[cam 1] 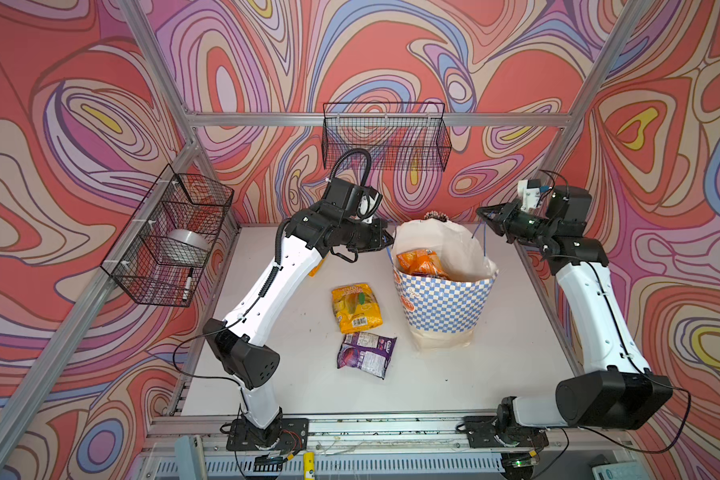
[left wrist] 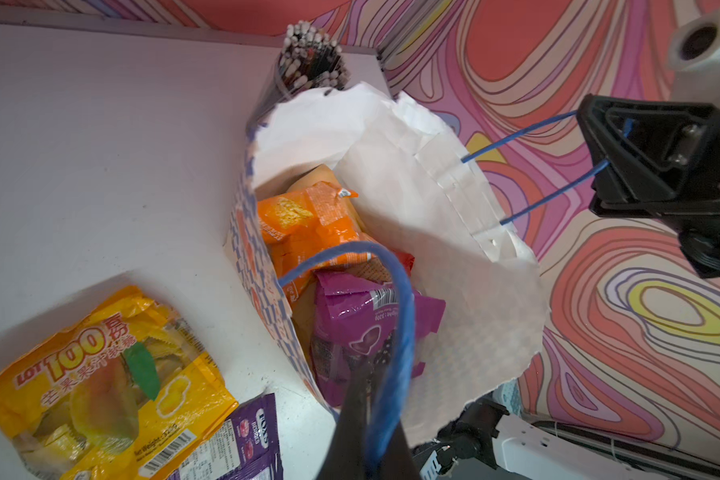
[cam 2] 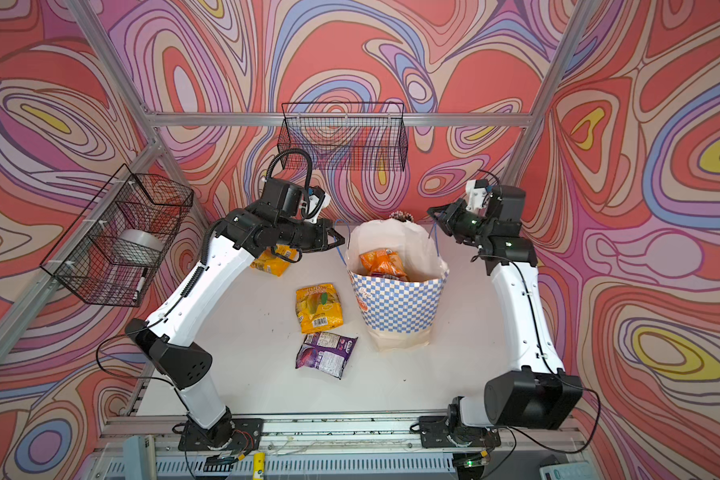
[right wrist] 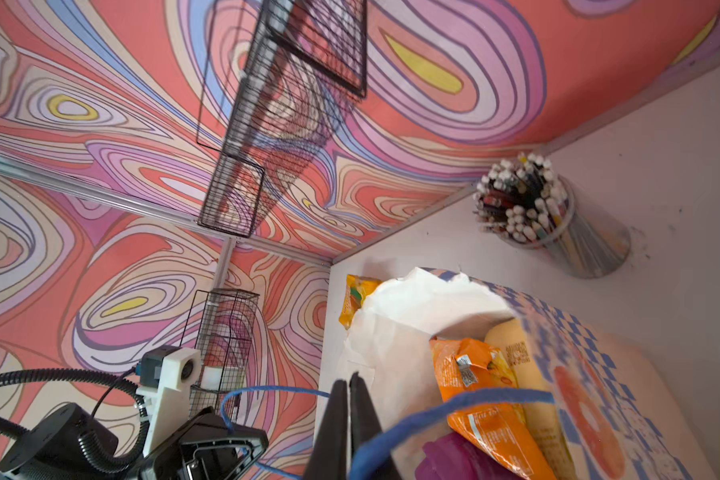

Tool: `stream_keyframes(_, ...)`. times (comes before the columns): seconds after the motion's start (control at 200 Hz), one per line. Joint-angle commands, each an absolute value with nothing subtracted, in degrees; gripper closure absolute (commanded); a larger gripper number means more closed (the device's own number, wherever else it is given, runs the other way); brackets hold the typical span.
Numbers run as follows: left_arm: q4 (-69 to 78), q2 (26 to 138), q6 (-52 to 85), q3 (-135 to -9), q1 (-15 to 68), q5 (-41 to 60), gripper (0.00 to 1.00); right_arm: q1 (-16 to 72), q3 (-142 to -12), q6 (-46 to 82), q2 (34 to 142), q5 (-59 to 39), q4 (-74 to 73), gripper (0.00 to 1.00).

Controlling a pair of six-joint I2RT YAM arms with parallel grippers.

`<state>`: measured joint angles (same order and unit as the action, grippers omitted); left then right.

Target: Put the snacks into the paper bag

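My left pincer [cam 1: 386,240] clenches a thin blue cord handle [left wrist: 404,307] at nine o'clock of the tall blue-and-white checkered paper bag [cam 1: 445,303]; my right pincer [cam 1: 484,215] grips the three o'clock handle [left wrist: 524,134].

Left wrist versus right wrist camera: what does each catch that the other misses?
Left wrist only: the mango packet and a purple packet lying outside the paper bag. Right wrist only: the long wire basket and another yellow packet beyond the bag. Both: the left gripper and right gripper, each shut on a cord handle, the orange packet in the bag, the pen cup.
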<state>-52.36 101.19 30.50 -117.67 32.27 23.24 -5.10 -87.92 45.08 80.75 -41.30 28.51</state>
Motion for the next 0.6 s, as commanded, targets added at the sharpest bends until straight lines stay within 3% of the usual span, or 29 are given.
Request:
stream_keyframes(0.0, -47.02, 93.71, 28.78, -114.41, 31.64, 15.6, 1.0, -1.3, -88.23, 43.3, 75.21, -41.84, 21.97, 1.0)
stream_keyframes(0.155, -46.67, 88.28, 28.04, -105.57, 31.64, 12.42, 1.0, 0.13, -82.83, 44.9, 70.89, -41.82, 20.3, 1.0)
stream_keyframes(0.396, -46.49, 81.71, 28.48, -101.94, 31.64, 6.15, 1.0, 1.22, -77.88, 47.49, 68.04, -44.6, 17.61, 1.0)
stream_keyframes(0.596, -45.35, 82.53, 29.84, -100.51, 31.64, 11.22, 1.0, 1.23, -75.7, 45.45, 67.26, -44.59, 20.08, 1.0)
